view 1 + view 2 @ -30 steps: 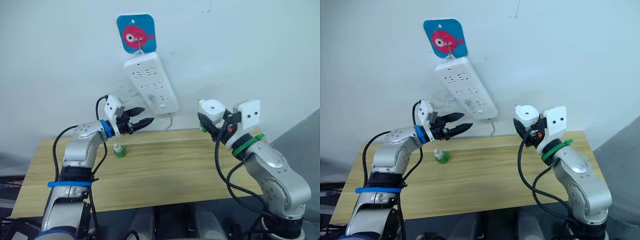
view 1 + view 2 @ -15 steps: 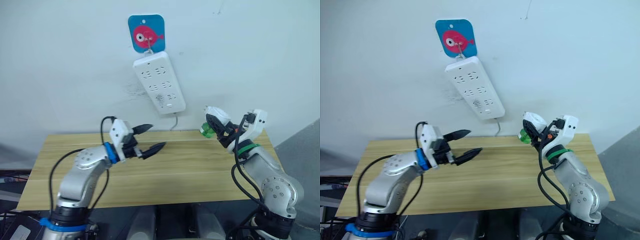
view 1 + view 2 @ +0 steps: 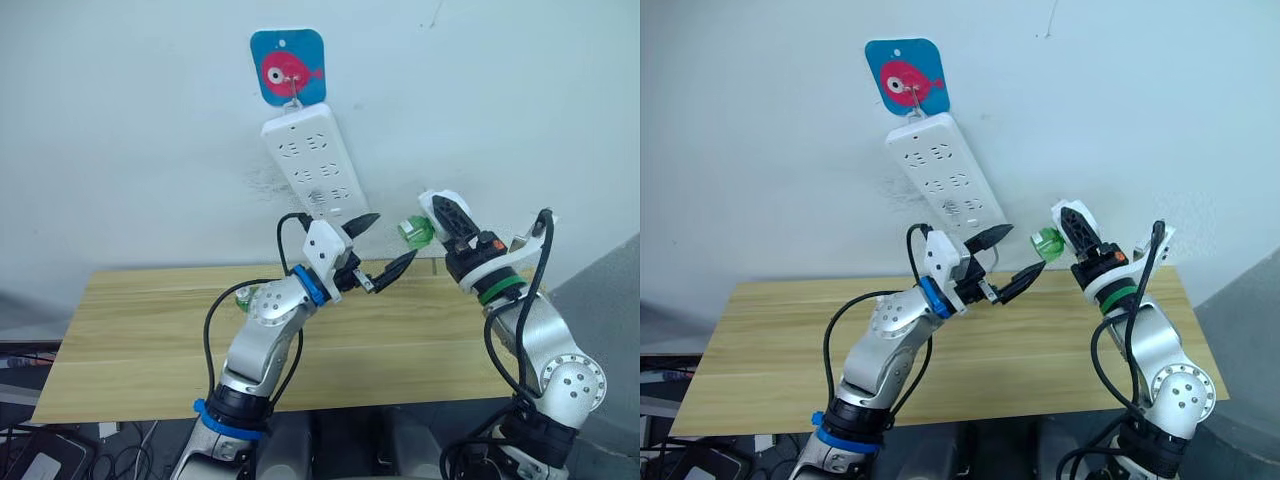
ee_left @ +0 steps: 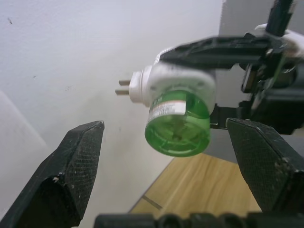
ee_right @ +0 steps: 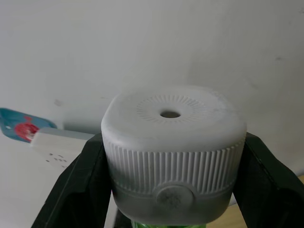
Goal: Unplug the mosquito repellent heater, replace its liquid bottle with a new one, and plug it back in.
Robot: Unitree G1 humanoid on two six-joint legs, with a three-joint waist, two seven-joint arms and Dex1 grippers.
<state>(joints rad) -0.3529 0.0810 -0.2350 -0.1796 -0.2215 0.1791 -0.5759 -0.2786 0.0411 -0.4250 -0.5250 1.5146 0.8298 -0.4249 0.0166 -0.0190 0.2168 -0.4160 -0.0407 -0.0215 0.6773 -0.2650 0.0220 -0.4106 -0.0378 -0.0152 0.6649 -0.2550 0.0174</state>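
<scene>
My right gripper point(image 3: 441, 208) is shut on the mosquito repellent heater point(image 5: 173, 142), a white ribbed unit held in the air right of the power strip, its plug pins bare. Its liquid bottle point(image 4: 178, 126), translucent green, sits screwed into the heater and points toward my left gripper point(image 3: 390, 240). That gripper is open, its fingers point(image 4: 71, 166) spread on either side of the bottle without touching it. The new one point(image 3: 246, 295), a small green bottle, stands on the table behind my left arm.
A white power strip point(image 3: 312, 160) hangs slanted on the wall from a blue hook plate with a pink fish point(image 3: 288, 67). The wooden table point(image 3: 150, 340) runs below both arms, its back edge against the wall.
My left arm has swung right across the table and up to the heater, still open. My right gripper has turned the heater so the green bottle faces the left gripper.
</scene>
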